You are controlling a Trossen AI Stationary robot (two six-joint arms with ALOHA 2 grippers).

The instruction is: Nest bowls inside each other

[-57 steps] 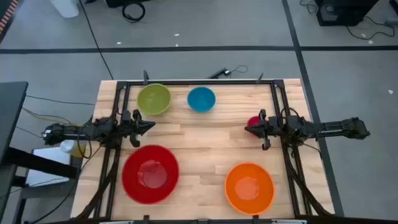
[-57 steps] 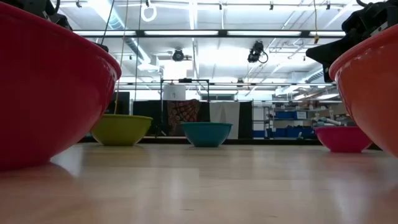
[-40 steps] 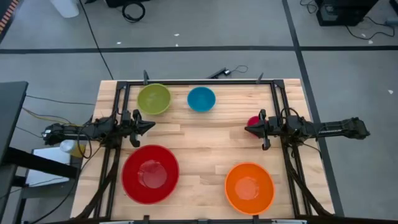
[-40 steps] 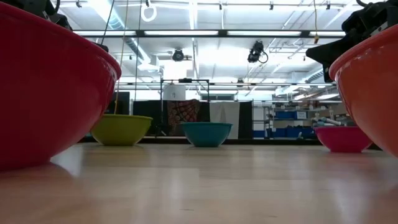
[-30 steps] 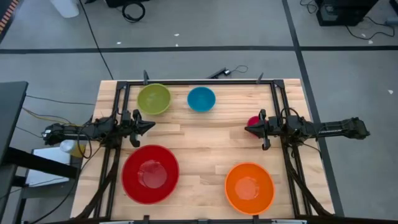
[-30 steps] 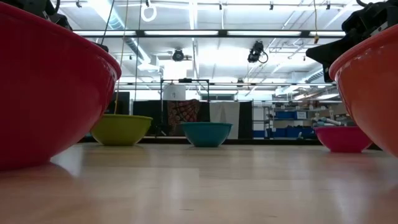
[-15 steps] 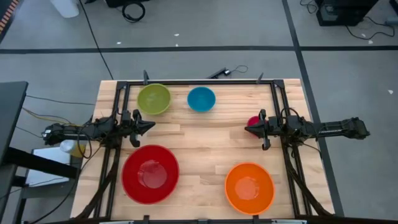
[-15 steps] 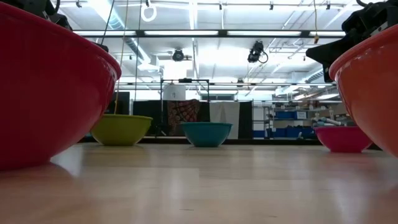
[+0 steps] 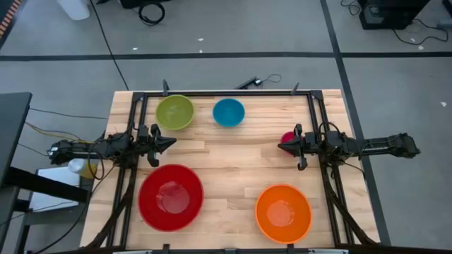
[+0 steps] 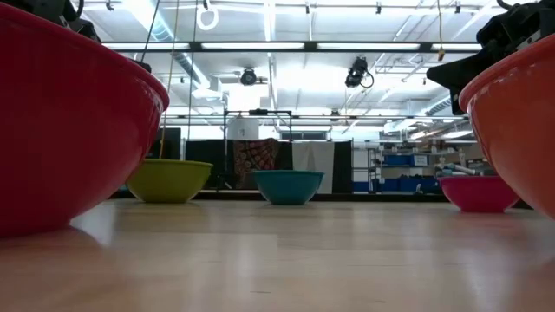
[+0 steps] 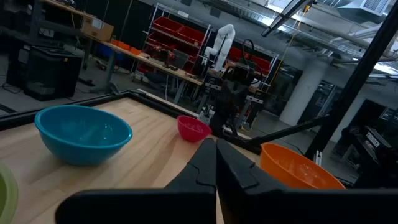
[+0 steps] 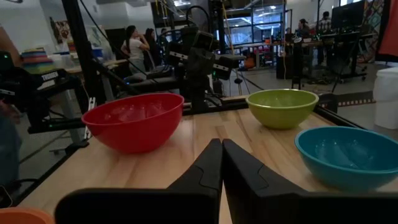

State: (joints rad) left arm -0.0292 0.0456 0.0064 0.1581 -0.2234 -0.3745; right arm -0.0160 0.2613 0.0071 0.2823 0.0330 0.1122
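Five bowls stand apart, each on its base on the wooden table. The red bowl [image 9: 170,197] sits near the front left, the orange bowl [image 9: 282,212] near the front right. The yellow-green bowl [image 9: 174,111] and the blue bowl [image 9: 228,112] stand along the far edge. The small magenta-pink bowl [image 9: 287,137] shows half hidden under my right gripper. My left gripper [image 9: 171,143] hovers shut at the table's left side, above the red bowl's far rim. My right gripper [image 9: 282,147] hovers shut at the right side. Both point level toward the table's middle.
A black frame [image 9: 226,92] runs along the table's far edge and down both sides under the arms. Bare wood [image 9: 233,166] lies between the two grippers and between the red and orange bowls. People stand in the room beyond the table [image 12: 134,43].
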